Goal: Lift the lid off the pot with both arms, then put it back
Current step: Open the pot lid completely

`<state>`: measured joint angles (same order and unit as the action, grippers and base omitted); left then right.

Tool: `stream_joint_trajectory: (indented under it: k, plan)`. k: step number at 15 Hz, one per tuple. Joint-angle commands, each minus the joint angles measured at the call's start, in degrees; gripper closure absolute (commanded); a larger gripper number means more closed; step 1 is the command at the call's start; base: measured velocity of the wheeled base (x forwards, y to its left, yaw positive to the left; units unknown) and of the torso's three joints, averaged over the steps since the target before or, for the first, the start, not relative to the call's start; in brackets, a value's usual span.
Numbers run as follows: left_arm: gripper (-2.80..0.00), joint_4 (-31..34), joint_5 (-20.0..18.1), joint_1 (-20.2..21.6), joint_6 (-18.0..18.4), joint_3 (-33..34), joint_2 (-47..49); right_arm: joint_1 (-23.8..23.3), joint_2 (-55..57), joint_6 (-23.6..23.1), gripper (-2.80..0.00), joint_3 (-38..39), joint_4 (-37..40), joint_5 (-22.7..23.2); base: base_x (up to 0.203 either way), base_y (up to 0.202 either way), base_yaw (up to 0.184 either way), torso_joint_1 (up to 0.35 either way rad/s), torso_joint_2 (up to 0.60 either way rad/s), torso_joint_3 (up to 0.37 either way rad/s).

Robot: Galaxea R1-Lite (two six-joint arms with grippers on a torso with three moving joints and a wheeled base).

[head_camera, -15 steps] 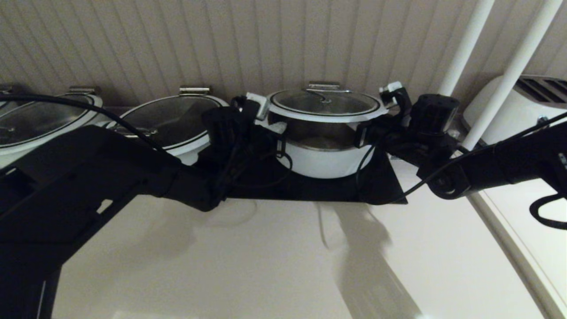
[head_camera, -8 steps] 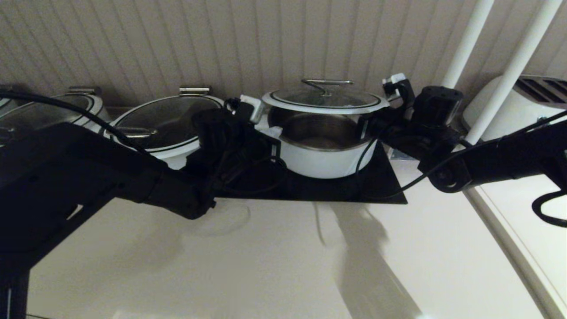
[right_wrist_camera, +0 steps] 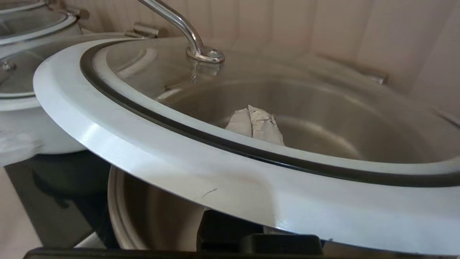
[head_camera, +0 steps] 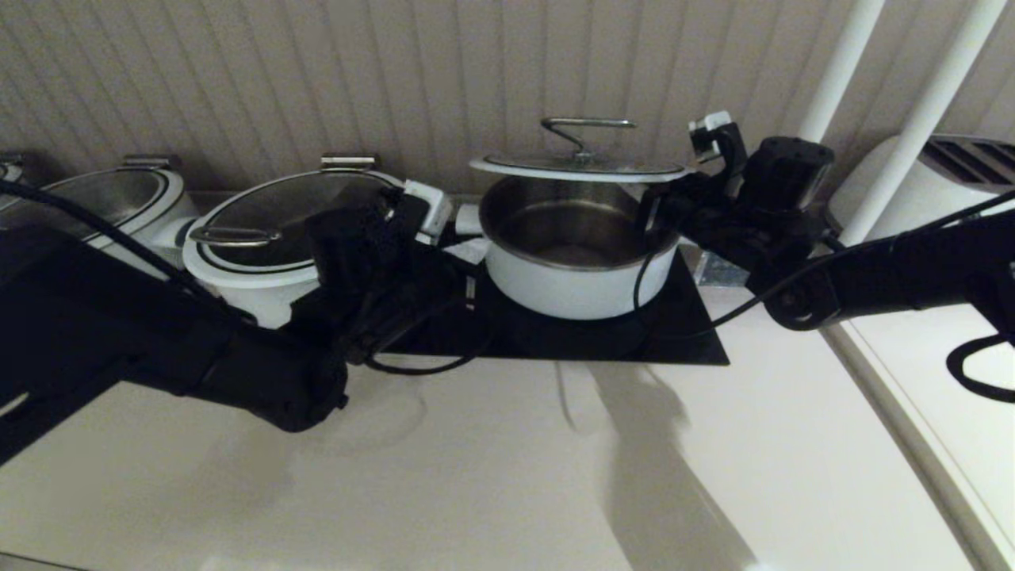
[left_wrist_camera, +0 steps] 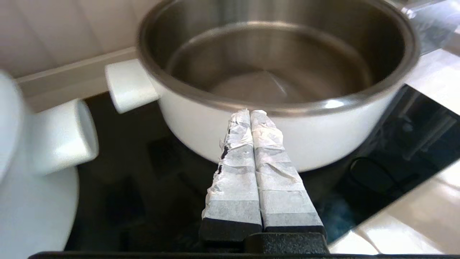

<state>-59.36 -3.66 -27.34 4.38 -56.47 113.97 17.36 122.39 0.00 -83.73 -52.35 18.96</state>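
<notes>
Lid: you have it held tilted in the air, near edge up, clear above the pot, wire handle upward. Right gripper: shut under the lid's rim at the pot's right side, taped fingertips visible through the glass. Pot: open, steel bowl bare, standing on the black cooktop. Left gripper: fingers pressed together on nothing, just beside the pot's white wall, low at its left. Wider lidded pot: to your left of the cooktop. White appliance: far right.
</notes>
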Motion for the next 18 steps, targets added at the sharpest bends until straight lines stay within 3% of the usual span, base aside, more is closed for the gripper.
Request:
stream_joint_trajectory:
  k: [1,6,14,18]
  plan:
    - [0.00,-1.4,0.1,0.0,0.0,4.6,-3.5,-0.1,0.4,0.0,0.00,-1.1,-0.4,0.1,0.000,0.000,0.000,0.000,0.00,0.000]
    - [0.00,-5.7,4.8,0.2,-0.6,16.7,-11.4,-1.3,0.8,0.0,0.00,-3.1,-0.4,0.1,0.000,0.000,0.000,0.000,0.00,0.000]
    - [0.00,-6.6,9.2,0.3,-1.1,23.5,-17.5,-2.0,3.0,-0.2,0.00,-10.0,1.8,0.2,0.000,0.000,0.000,0.000,0.00,0.000]
    - [0.00,-6.6,9.2,0.3,-1.2,25.9,-19.5,-2.1,5.3,-0.5,0.00,-16.1,3.5,0.2,0.000,0.000,0.000,0.000,0.00,0.000]
